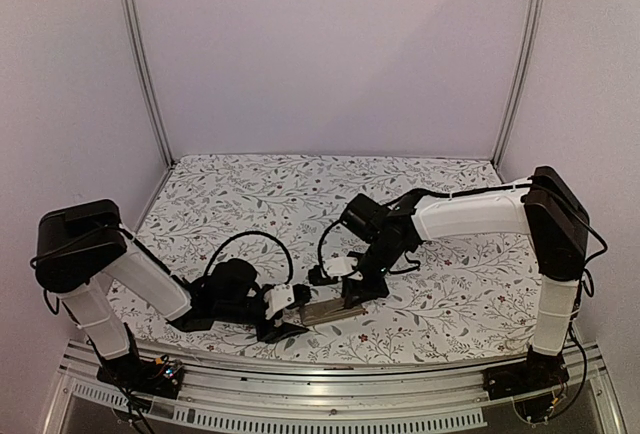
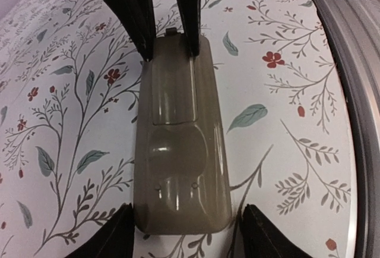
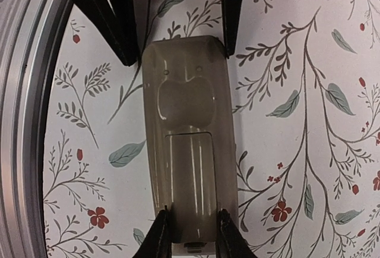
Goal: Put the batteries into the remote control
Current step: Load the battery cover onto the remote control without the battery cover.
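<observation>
Lying on floral cloth [image 1: 440, 184], lilac walls [image 1: 330, 54] behind: remote control [image 2: 178, 151]; right pincer [image 3: 193, 234] clamped on it, left pincer [image 2: 187, 234] apart astride.

remote control [image 2: 181, 151] lying greyish-tan back up on the flowery cloth [image 2: 71, 121]
left gripper [image 2: 187, 234] has a finger either side of its near end, right gripper [image 2: 169, 50] pinches the far end

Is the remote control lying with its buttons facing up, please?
No, the remote control shows its smooth greyish-tan back, with no buttons visible.
</observation>
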Controlling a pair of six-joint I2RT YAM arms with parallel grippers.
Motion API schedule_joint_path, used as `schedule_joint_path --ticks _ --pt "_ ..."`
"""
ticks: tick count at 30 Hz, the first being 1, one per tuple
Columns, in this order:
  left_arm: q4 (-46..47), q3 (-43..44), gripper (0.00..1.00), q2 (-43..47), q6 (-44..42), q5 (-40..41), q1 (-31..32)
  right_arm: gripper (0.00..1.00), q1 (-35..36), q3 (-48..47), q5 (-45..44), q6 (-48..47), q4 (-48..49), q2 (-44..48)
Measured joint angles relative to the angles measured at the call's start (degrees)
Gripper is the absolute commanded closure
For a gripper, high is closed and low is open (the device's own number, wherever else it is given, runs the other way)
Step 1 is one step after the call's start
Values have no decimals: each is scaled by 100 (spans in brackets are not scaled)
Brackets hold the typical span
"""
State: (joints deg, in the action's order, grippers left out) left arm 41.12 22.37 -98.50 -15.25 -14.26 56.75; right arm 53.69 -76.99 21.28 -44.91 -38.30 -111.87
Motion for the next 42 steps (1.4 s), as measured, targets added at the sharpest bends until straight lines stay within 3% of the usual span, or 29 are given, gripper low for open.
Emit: schedule_joint_path --ticks 12,18,27,34,36,38,42 --pt "24 7 40 -20 2 -11 0 73 48 96 76 431 92 0" --pt "24 7 40 -22 -2 -20 0 57 103 98 186 691 201 -7" --pt "26 7 40 -22 -17 -28 0 43 155 111 330 835 240 -7" --pt "26 7 39 -22 -17 -31 0 38 153 42 358 938 369 -7" --pt "28 7 38 -22 -20 -28 0 41 136 22 404 986 470 0" --pt "35 7 38 -22 -17 -28 4 51 70 22 509 1132 579 39" --pt "103 7 38 -59 -15 -26 15 92 -214 70 636 1794 863 382"
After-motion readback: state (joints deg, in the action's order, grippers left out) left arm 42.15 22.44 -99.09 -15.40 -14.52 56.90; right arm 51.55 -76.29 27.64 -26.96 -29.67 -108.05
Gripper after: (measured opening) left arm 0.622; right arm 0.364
